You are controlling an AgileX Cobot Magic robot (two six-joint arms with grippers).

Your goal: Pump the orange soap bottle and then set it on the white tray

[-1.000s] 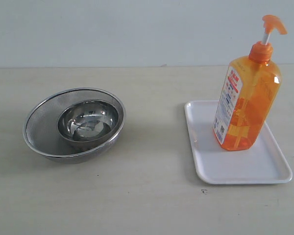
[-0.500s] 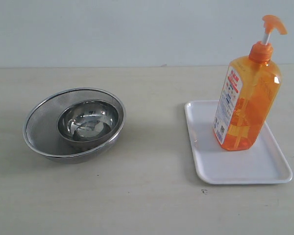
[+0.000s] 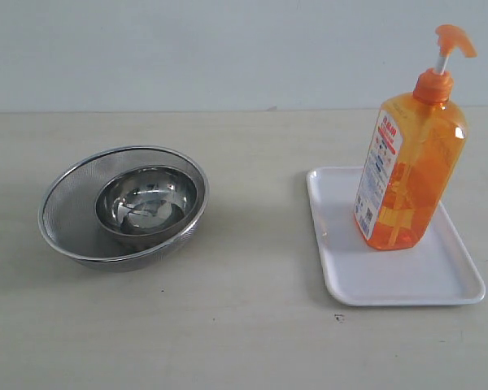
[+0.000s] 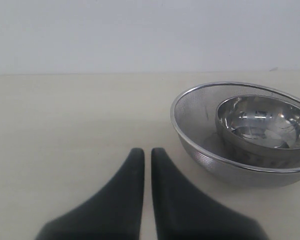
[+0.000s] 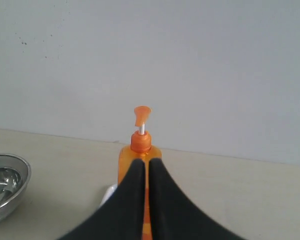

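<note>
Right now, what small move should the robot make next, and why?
Probably none, I judge: the soap bottle already stands upright on the tray, and the left gripper and right gripper are shut, clear of it. Whether it was pumped does not show.

I see a steel bowl (image 3: 146, 199) sitting upright inside a mesh strainer (image 3: 65, 207) on the left of my pale table (image 3: 252, 349). Behind the table stands a plain light wall (image 3: 228, 49).
</note>
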